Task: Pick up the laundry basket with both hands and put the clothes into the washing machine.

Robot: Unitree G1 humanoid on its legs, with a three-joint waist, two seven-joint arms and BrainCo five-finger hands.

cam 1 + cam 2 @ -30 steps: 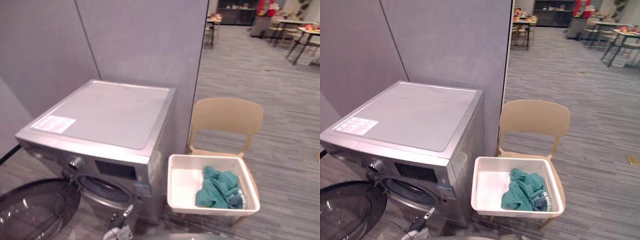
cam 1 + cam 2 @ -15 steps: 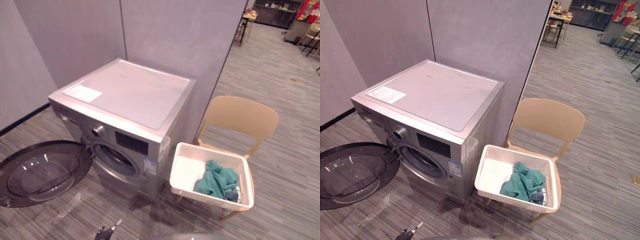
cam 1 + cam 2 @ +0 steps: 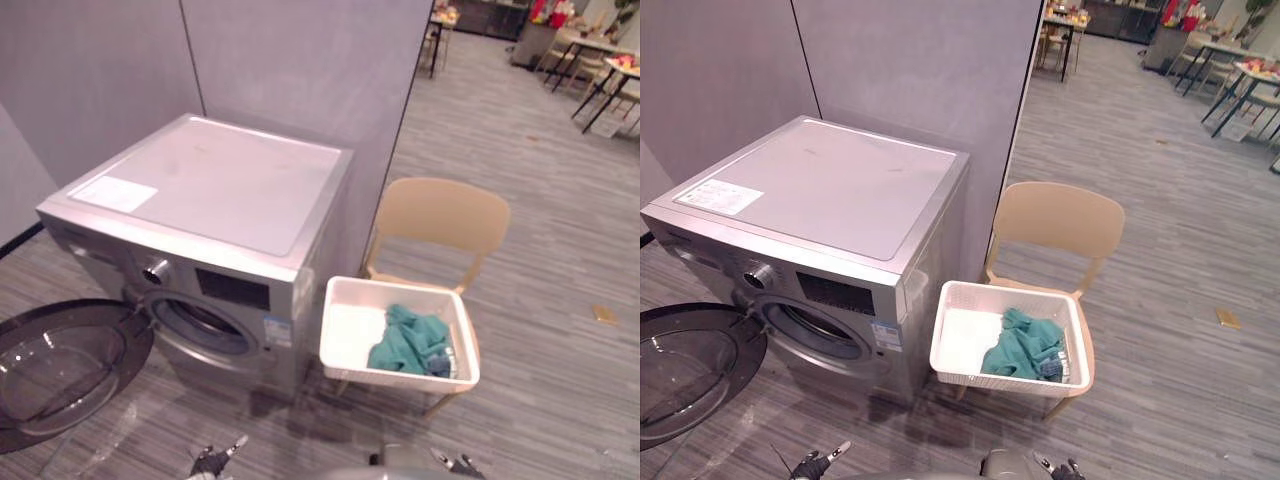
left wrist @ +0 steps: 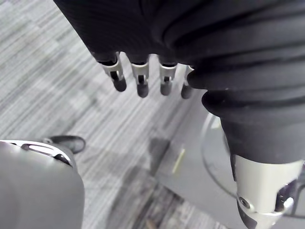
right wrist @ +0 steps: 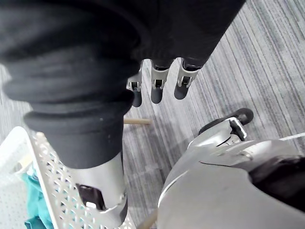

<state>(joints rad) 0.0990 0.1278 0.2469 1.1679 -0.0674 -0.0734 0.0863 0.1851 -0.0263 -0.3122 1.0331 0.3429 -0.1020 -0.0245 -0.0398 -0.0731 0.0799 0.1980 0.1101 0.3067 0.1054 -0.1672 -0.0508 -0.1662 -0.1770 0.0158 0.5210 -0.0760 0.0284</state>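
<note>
Laundry basket [image 3: 392, 377] of clothes [image 3: 408, 343] rests on a chair [image 3: 438, 213].

From the head, through two eyes side by side: looks steeply down and forward, from a short way off, onto the washing machine [image 3: 215, 185], its open door [image 3: 60, 365] and the basket [image 3: 962, 338] on the chair [image 3: 440, 212]. Shares nearly the whole scene between both eyes, shifted slightly sideways.

From the left wrist: looks very close along the left hand [image 4: 142, 83] down at the floor [image 4: 52, 86] and probably the door's edge.

From the right wrist: looks equally close past the right hand [image 5: 157, 90] at floor and the basket's corner.
</note>
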